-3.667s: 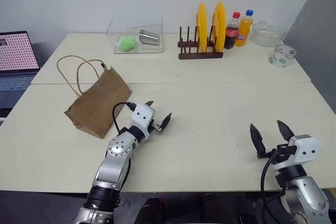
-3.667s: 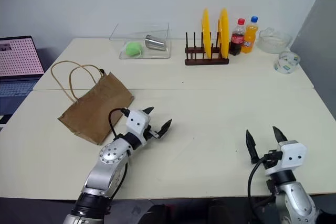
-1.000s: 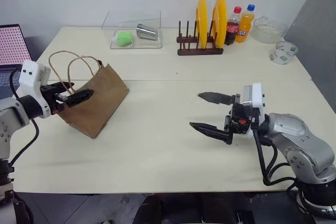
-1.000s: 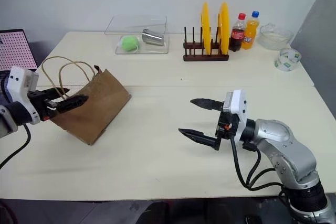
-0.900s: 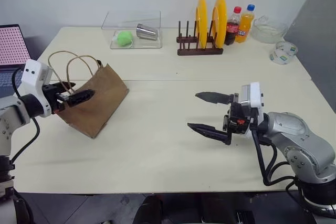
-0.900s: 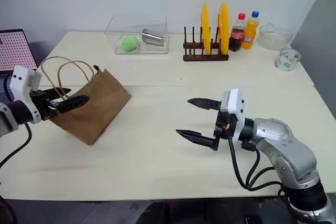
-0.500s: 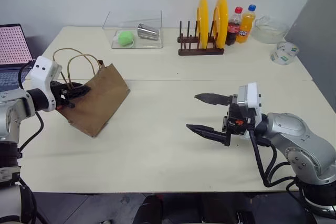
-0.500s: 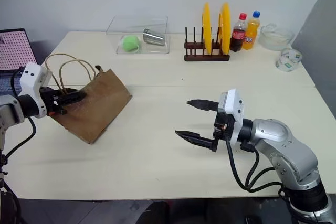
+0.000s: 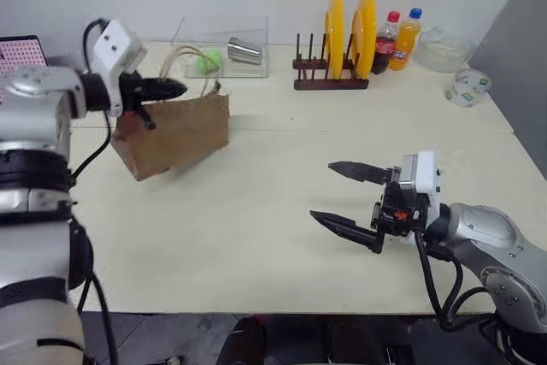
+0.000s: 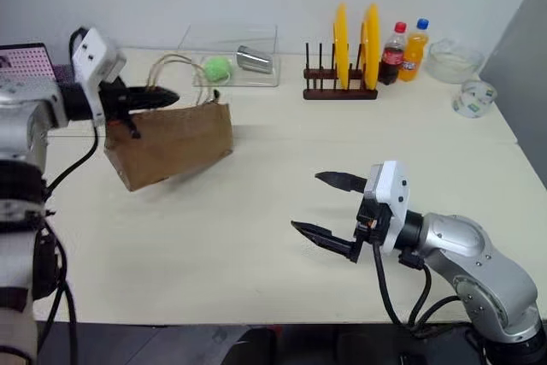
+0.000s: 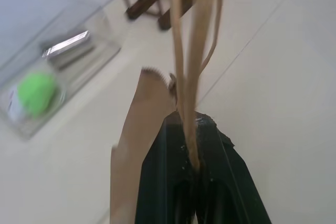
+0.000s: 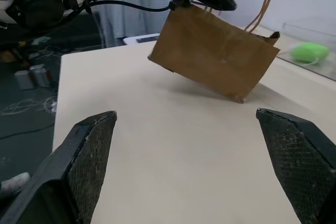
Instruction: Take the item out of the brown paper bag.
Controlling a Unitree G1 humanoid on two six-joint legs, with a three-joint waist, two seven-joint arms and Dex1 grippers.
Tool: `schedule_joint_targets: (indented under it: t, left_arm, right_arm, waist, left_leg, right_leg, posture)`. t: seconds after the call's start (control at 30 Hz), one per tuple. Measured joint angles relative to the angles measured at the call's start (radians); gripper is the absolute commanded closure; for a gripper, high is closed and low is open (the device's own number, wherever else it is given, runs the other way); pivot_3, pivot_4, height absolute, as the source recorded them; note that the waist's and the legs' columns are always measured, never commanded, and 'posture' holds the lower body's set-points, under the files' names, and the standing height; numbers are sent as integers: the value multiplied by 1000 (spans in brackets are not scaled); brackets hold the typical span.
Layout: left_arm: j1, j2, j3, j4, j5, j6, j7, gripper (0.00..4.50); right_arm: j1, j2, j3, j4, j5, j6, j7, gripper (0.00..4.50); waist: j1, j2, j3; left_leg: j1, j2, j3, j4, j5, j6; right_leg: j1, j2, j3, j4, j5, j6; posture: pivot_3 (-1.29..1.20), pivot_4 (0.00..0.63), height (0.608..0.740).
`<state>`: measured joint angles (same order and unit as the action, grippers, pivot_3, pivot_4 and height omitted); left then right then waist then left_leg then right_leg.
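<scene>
Left hand [image 9: 162,89] tight on bag handles [image 11: 190,51].

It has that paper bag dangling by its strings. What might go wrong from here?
Mainly two things, I'd guess. The left gripper is shut on the thin cord handles alone, so the brown paper bag hangs tilted with a corner off the table; it might swing, or the cords might slip or tear loose. Also, the right gripper waits wide open some way off, and the item cannot be seen, so it may drop out unexpectedly or be hard to reach.
</scene>
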<state>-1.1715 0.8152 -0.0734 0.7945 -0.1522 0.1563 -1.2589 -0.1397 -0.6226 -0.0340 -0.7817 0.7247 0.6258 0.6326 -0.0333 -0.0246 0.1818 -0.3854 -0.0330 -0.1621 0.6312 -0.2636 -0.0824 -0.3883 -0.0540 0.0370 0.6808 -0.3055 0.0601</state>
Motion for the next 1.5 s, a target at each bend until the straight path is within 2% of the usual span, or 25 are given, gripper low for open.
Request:
schedule_joint_targets:
  t: [0.27,0.5,0.67,0.87,1.03,1.23,1.33,1.5]
  left_arm:
    - [-195,-209,-29,297,77,-266,-89,4430]
    - [-270,-222,-21,435,131,-343,-67,4430]
    - [-276,-179,-14,462,154,-344,-62,4430]
    - [-223,-65,-7,461,177,-322,-85,4430]
    - [-87,13,1,404,178,-265,-128,4430]
    - [42,44,43,262,142,-160,-128,4430]
    - [146,49,70,87,103,-37,-111,3844]
    - [306,84,122,-183,30,167,-78,2357]
  right_arm:
    - [157,24,-23,-136,-15,21,-167,0]
    - [229,34,-22,-176,-28,29,-259,0]
    - [223,27,-22,-177,-16,30,-268,0]
    - [145,8,10,-176,45,45,-243,0]
    - [11,-11,49,-117,54,54,-176,0]
    - [-107,-14,103,-18,43,56,-92,0]
    - [-172,-8,131,26,42,55,-53,0]
    - [-206,-6,149,75,20,41,4,0]
  waist:
    - [-5,0,0]
    - [-29,0,0]
    - [-31,0,0]
    - [-39,0,0]
    - [-47,0,0]
    - [-46,-1,0]
    - [-49,-1,0]
    - [-51,-1,0]
  left_leg:
    - [0,-1,-1,3,0,1]
    - [1,-2,0,4,0,1]
    - [1,-2,0,5,0,1]
    - [1,-2,-1,5,0,1]
    - [1,-2,-1,9,0,1]
    - [0,-2,-2,12,0,2]
    - [0,-2,-2,12,0,1]
    - [1,-1,-1,12,0,1]
  right_leg:
    - [1,0,0,2,0,1]
    - [1,0,2,4,1,3]
    - [1,0,2,5,1,3]
    - [1,0,2,6,1,3]
    - [1,0,2,8,1,3]
    - [0,0,2,11,1,3]
    - [0,0,2,12,1,2]
    - [-1,0,3,13,1,2]
  posture:
    - [0,150,740]
    - [0,150,740]
    - [0,150,740]
    - [0,150,740]
    - [0,150,740]
    - [0,150,740]
    - [0,150,740]
    - [0,150,740]
